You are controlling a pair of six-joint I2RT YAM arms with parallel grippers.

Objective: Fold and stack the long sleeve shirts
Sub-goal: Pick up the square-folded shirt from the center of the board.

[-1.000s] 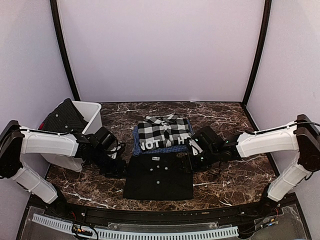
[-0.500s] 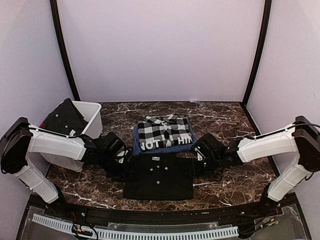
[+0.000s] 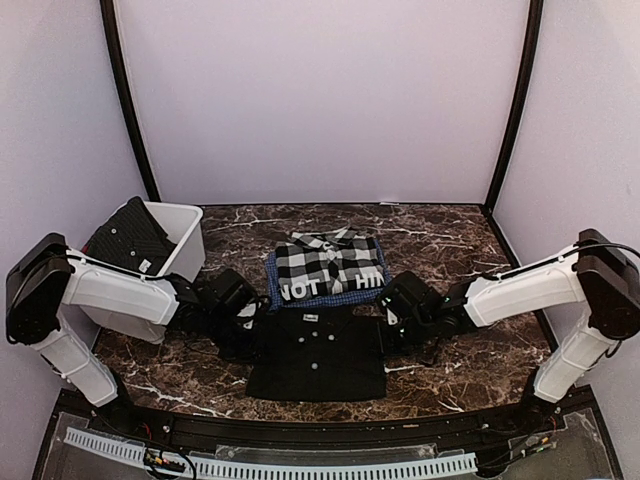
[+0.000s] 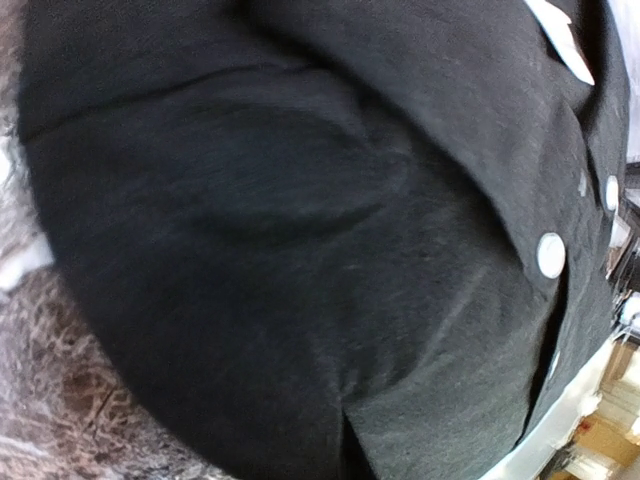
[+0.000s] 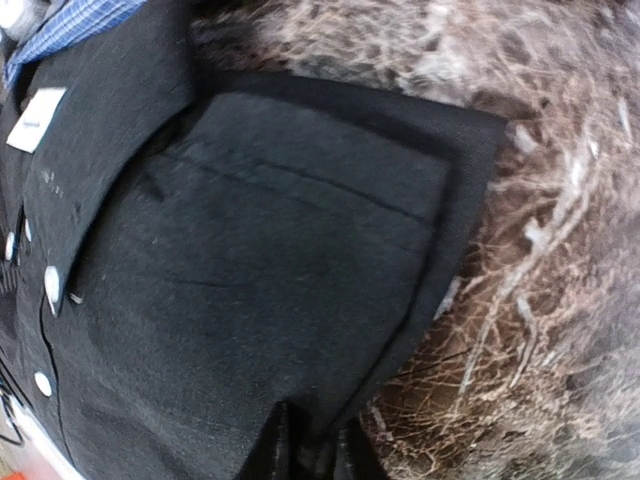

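1. Black cloth fills both of my wrist views: the black shirt (image 3: 316,350) lies folded flat on the table (image 3: 450,240), at the near middle, between my two arms.
2. My left gripper (image 3: 245,325) is at the left edge of this shirt and it is closed. Its fingers do not show in the wrist view, so I cannot say whether cloth is caught between them.
3. My right gripper (image 3: 385,325) is at the right edge. In the right wrist view its fingers (image 5: 275,445) are pressed together on the folded border, so I take it as gripping the black shirt.
4. I think I hold the shirt at two opposite sides so that the fold keeps its shape when I lift it and the cloth does not hang down in the middle.
5. The checked shirt (image 3: 328,268) lies folded just behind it, and their edges touch or overlap a little. This looks like the place for the stack.
6. Another dark shirt (image 3: 125,235) hangs over the rim of the bin (image 3: 185,240) at the far left, not yet folded, in my judgement.
7. Behind the checked shirt and on the right the marble is bare, so there is room to move. On the left the bin stands near my left arm, so there I have less space.
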